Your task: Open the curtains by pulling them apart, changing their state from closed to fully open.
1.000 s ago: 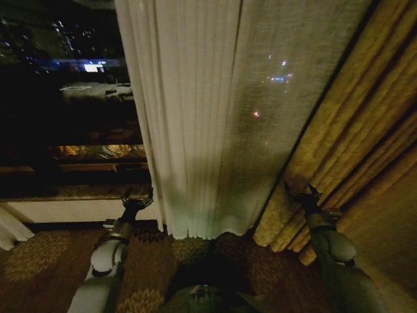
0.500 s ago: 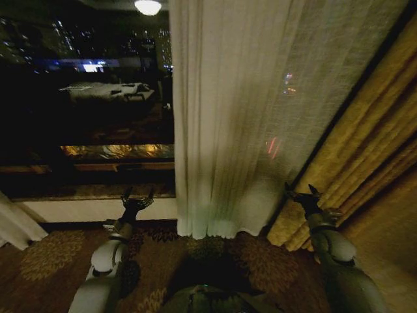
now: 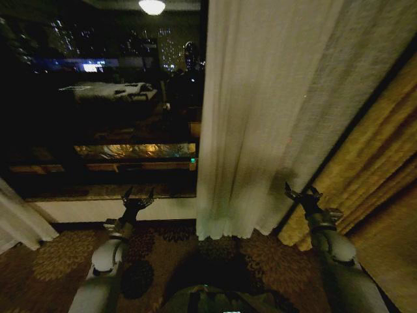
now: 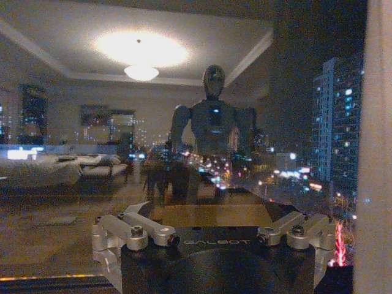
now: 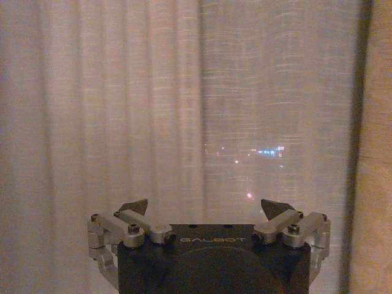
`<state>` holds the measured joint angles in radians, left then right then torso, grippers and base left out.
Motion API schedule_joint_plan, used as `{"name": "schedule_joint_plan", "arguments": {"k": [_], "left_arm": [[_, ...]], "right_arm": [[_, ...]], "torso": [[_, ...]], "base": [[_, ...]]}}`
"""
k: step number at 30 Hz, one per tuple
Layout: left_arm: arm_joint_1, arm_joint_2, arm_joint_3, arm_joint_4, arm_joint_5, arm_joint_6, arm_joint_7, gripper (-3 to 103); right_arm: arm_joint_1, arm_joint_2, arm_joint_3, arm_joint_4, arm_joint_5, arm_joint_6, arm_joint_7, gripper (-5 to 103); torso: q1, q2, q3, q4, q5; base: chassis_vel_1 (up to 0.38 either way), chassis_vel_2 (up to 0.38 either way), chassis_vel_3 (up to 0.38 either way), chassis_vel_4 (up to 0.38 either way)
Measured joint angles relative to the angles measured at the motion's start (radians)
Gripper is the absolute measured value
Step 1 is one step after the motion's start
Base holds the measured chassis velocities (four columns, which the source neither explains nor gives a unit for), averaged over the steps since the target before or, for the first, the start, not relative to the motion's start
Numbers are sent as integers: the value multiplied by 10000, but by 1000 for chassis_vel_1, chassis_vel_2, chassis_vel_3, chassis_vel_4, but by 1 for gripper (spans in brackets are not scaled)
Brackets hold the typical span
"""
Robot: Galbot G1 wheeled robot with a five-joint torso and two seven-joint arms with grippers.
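The right sheer curtain (image 3: 260, 117) hangs bunched beside the golden drape (image 3: 371, 169), the left one (image 3: 16, 222) sits way off at the window's (image 3: 104, 98) edge, so both hands, left hand (image 3: 137, 197) and right hand (image 3: 301, 193), hover low, spread wide, holding nothing.

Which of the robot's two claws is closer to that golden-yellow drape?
The right. The right gripper is open just beside the golden-yellow drape, at the sheer curtain's lower edge. The left gripper, open too, faces the bare window, across the curtain from the drape.
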<state>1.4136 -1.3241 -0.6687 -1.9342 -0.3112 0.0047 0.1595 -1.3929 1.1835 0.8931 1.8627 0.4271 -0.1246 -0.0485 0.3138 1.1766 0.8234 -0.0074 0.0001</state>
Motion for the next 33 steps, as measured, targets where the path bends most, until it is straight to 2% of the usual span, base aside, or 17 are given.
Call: {"name": "schedule_joint_plan", "arguments": {"k": [33], "left_arm": [[-18,-48,87,-43,40,129,0,100]], "right_arm": [[-14,159,-247,191,-96,-17,5,100]], "torso": [[1,0,0,0,1]], "base": [[171,175,-173,-172]]}}
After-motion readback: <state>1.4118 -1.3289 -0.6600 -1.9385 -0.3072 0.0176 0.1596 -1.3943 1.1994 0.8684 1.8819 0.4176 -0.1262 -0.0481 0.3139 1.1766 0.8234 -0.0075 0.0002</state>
